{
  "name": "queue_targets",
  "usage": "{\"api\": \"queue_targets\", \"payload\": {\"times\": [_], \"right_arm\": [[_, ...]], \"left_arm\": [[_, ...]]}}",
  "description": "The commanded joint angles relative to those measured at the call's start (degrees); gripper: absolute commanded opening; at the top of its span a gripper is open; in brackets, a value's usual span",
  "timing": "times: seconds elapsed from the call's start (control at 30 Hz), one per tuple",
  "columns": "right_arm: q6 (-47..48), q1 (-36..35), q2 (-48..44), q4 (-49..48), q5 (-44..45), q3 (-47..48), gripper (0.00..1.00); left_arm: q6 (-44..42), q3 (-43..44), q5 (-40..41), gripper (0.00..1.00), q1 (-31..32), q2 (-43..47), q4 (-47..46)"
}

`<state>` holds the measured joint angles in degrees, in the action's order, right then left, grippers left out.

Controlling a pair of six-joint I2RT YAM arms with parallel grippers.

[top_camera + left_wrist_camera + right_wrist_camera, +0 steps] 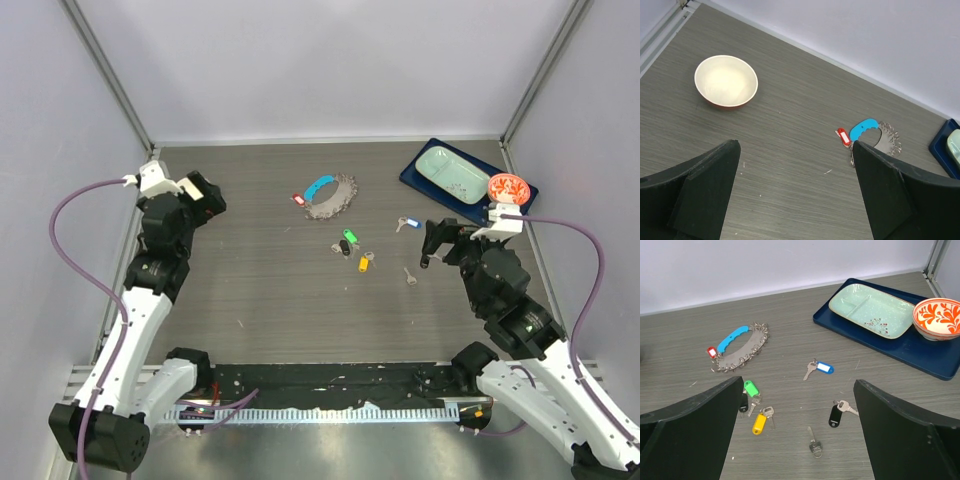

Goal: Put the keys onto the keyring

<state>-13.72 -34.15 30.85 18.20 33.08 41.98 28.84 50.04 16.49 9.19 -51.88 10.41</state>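
Keys [348, 237], small silver ones mostly with coloured plastic tags, lay loose on the grey wood-grain table [790, 315], and none was threaded onto anything. In the right wrist view a green-tagged key [750, 388] and a yellow-orange-tagged key [759, 423] sat near each other. A blue-tagged key [819, 368], a black-tagged key [836, 415] and a plain silver key [814, 445] were scattered to one side of them. A further dark tag beside the green one was partly hidden by a finger.

Well apart from the cluster, farther from the arms, the keyring [742, 347] lay flat on the table. It was a flat grey metal crescent edged with small rings, with a bright blue curved strap and a small red tag, and no key appeared to be joined to it.

The right gripper [797, 385] hung above the scattered keys with its jaws spread wide and nothing between them. The left gripper [795, 147] was likewise spread and empty, looking toward the keyring from the other side.

Farther out stood a round white bowl with a red outside [726, 82], a dark blue rectangular tray [930, 365] carrying a pale green divided dish [870, 307], and an orange-patterned bowl [938, 317].

By my reading the task had barely begun: nothing was gripped, and every key was yet to be picked up and hooked on.
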Motion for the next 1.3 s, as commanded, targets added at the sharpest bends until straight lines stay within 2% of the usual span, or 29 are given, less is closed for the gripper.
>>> {"api": "queue_targets", "payload": {"times": [0.0,0.3,0.4,0.47,0.63,0.67,0.77,0.8,0.93,0.97,1.07,1.27], "right_arm": [[-0.3,-0.9,-0.8,-1.3,-0.6,1.2,1.00],[0.0,-1.4,-1.1,3.2,-1.4,3.7,1.00],[0.1,-1.5,-1.4,6.2,-1.4,3.7,1.00],[0.1,-1.5,-1.8,7.3,-2.1,3.3,1.00],[-0.6,-1.5,-3.0,6.5,-4.0,0.7,1.00],[-0.7,-1.5,-3.3,6.4,-4.1,0.6,1.00],[-0.6,-2.1,-4.6,5.8,-4.3,-0.2,1.00],[-0.6,-2.4,-5.0,5.6,-3.9,-0.5,1.00],[0.3,-3.3,-6.3,5.6,-2.3,-0.8,0.99],[0.4,-3.4,-6.6,5.5,-2.2,-0.9,0.99],[0.6,-3.9,-7.0,5.3,-1.7,-1.3,0.99],[1.0,-4.4,-7.6,4.8,-1.4,-1.5,0.99]], "left_arm": [[0.2,1.6,0.5,1.00,-0.4,1.0,-1.7],[3.6,2.5,-10.0,1.00,0.0,-3.8,-1.9],[6.8,3.8,-11.2,1.00,2.9,-7.3,-0.7],[8.2,4.7,-10.3,1.00,5.4,-8.8,-0.3],[8.3,4.4,0.7,1.00,17.0,-15.5,-2.9],[8.1,3.8,1.4,0.95,20.4,-16.8,-5.6],[7.5,3.7,3.1,0.88,25.5,-22.7,-10.1],[6.8,4.0,3.2,0.86,26.8,-24.6,-12.2],[4.0,6.5,3.0,0.72,31.5,-33.4,-17.3],[3.9,6.8,2.1,0.61,32.1,-36.9,-19.4],[4.9,8.5,-0.4,0.46,33.5,-41.4,-22.1],[7.1,10.9,-2.9,0.37,34.1,-50.3,-25.5]]}}
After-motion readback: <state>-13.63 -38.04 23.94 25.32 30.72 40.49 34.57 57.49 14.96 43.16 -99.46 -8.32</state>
